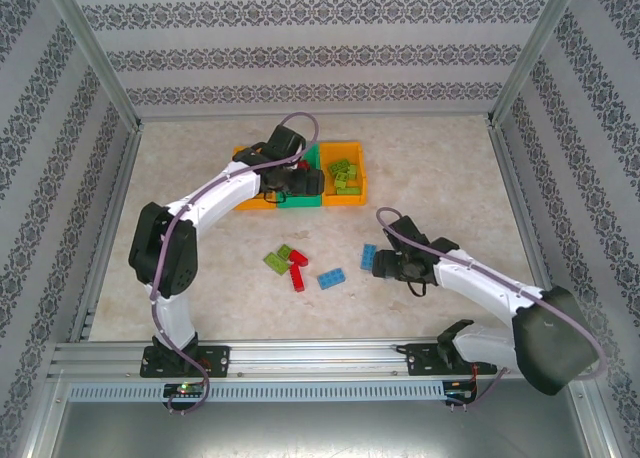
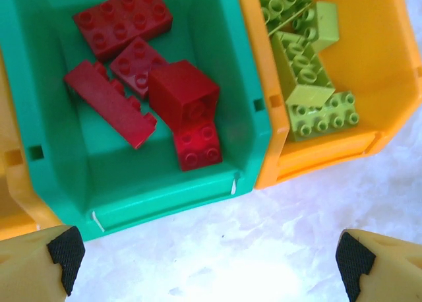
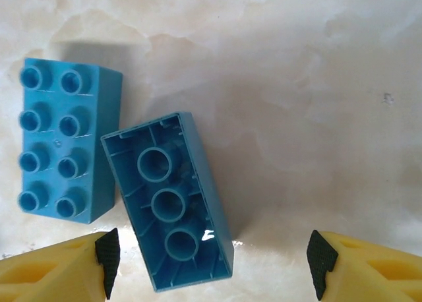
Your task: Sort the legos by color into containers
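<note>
- While I monitor the top external view, the left gripper (image 1: 300, 183) hangs over the green bin (image 1: 313, 158); I cannot tell its jaw state here. The right gripper (image 1: 385, 263) works well to the near-right of that bin, at a blue brick (image 1: 369, 256). Loose legos (image 1: 290, 266) lie on the table on the near side of the bin.
- Left wrist: the fingertips (image 2: 62, 252) stand wide apart and empty, just short of the green bin, which holds red bricks (image 2: 145, 84). The orange bin (image 2: 376, 64) joined on its right holds light green bricks (image 2: 306, 71).
- Right wrist: the pads (image 3: 105, 252) are spread, gripping nothing. An overturned blue brick (image 3: 168, 203) lies skewed between them, just beside a studs-up blue brick (image 3: 59, 150).
- Procedure, in my judgement: rotate the wrist square to the overturned brick, centre it, descend clear of its neighbour, close across the short width. Deliver to the orange bin left of the green bin.
</note>
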You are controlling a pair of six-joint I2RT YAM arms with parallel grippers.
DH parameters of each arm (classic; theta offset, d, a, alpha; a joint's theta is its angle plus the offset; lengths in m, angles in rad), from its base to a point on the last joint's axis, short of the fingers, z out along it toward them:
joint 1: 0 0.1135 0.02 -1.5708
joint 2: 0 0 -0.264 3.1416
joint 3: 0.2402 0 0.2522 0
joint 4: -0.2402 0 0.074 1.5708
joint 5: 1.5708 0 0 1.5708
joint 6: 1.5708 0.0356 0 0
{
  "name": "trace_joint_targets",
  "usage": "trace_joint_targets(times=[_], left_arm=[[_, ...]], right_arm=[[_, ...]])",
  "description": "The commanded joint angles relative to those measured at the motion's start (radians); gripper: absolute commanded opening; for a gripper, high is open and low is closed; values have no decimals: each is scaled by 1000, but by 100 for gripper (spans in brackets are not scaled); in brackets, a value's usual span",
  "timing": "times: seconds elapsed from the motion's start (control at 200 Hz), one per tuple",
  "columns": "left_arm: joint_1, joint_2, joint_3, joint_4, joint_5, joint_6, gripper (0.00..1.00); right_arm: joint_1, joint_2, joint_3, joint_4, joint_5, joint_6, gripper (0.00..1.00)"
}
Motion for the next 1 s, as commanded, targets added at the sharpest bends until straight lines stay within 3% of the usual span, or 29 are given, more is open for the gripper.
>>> trace_joint_targets(times=[0.0,0.215,0.58,0.809,0.994], left_arm=[[-8,-64,-36,28,-3,-5,100],[-8,-142,-91,43,-11,-7,100],[-5,-257,-207,34,-89,-1,99],[26,-358,-382,80,-138,-68,99],[47,-475,-509,93,-229,-88,99]], right_arm=[[-21,49,39,3,-23,-46,76],[-33,137,88,2,-42,-85,70],[-40,156,123,-12,-35,-110,37],[12,77,278,-21,-77,-123,30],[64,205,489,96,-238,-100,29]])
